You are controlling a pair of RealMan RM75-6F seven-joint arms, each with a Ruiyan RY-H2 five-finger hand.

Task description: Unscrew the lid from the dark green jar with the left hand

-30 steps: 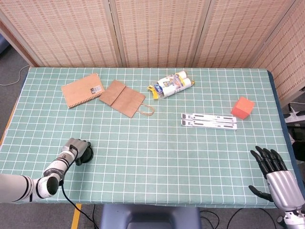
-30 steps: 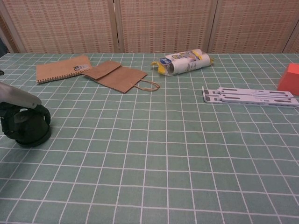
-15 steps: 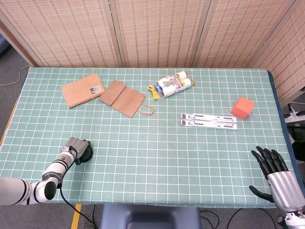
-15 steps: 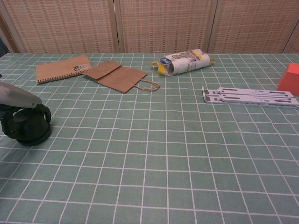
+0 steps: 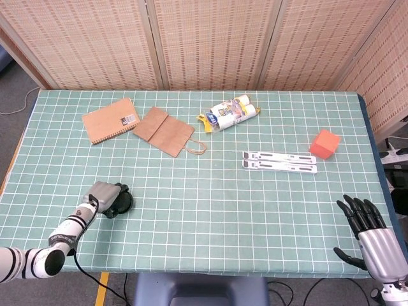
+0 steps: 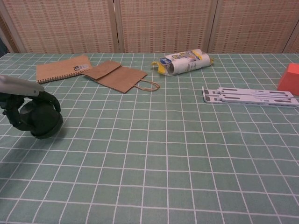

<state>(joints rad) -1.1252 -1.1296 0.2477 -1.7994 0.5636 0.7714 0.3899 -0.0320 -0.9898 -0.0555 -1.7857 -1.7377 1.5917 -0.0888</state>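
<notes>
The dark green jar (image 6: 43, 122) is held tilted just above the green checked table near its front left corner, also seen in the head view as the jar (image 5: 121, 203). My left hand (image 6: 22, 103) covers its top, dark fingers wrapped around the lid, and shows as the left hand (image 5: 105, 196) with the silver wrist behind it. The lid itself is hidden under the fingers. My right hand (image 5: 370, 233) hovers off the table's front right corner, fingers spread, holding nothing; the chest view does not show it.
At the back left lie a brown notebook (image 5: 109, 120) and a flat paper bag (image 5: 166, 131). A white and yellow roll pack (image 5: 229, 113) lies at the back centre. A white folded stand (image 5: 279, 162) and an orange block (image 5: 324, 143) sit to the right.
My left hand and the jar have shifted to the right and slightly away from the table's front edge; the hand stays wrapped on the lid. The right hand has barely moved.
</notes>
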